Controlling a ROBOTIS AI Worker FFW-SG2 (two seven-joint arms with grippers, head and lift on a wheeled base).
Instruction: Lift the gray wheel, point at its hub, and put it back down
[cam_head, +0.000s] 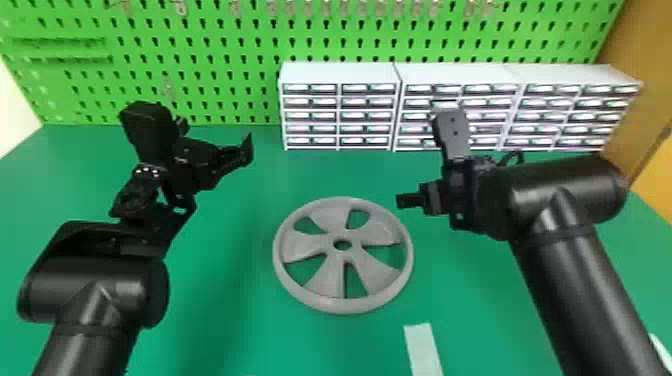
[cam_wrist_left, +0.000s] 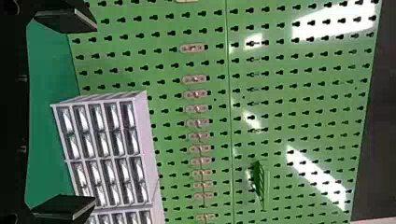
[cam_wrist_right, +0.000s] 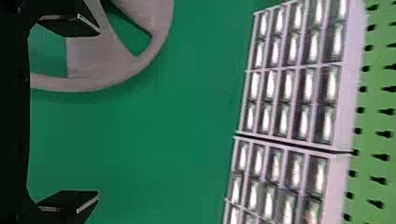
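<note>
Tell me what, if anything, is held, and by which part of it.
Nothing: left pincer and right pincer are open and empty; the wheel lies on the table.

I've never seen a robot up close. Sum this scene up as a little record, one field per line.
wheel: gray wheel, flat on green tabletop
hub: round central hole
left tool: open, empty, raised
right tool: open, empty, right of wheel
nearer robot: pale strip
background: white drawer cabinets, green pegboard
</note>
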